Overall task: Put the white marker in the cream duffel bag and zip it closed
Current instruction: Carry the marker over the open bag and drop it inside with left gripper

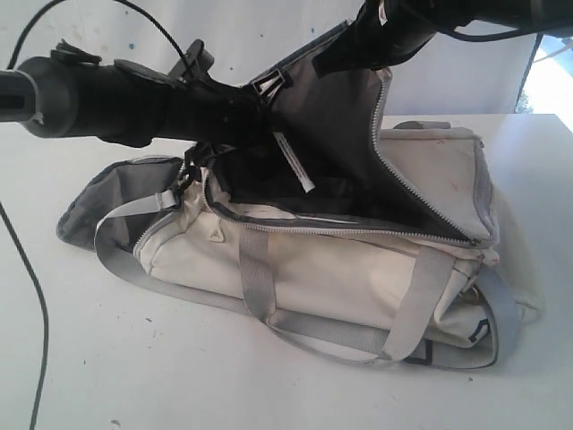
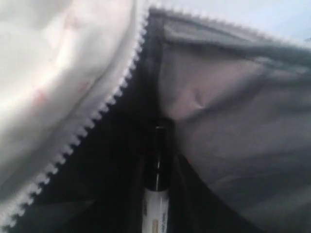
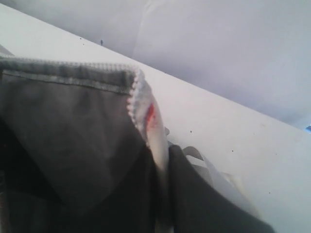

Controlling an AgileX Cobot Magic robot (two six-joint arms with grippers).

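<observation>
- Seems to grip the white marker [image 2: 156, 191] in the left jaws: pokes out cap first, just inside the mouth of the cream duffel bag [image 1: 358, 269]. Cannot see the jaws themselves.
- Pinches the bag's flap [image 1: 340, 116] tight in the right jaws and holds it up high above the bag.
- Hangs over the dark lining inside the bag; not yet let go.
- Could fall outside the bag onto the surface [image 1: 134, 376], from letting go too near the zipper teeth [image 2: 97, 121].
- Could catch the cap on the grey fold of lining [image 2: 218, 107] inside the bag and tip the pen crooked, from pushing straight ahead.
- Could lose the flap through a weak pinch on soft cloth; would then flop down over the bag's mouth and onto the left arm [image 1: 134, 98].
- Could jam the zip later, from leaving the marker or a grey strap [image 1: 255, 278] across the bag's teeth.
</observation>
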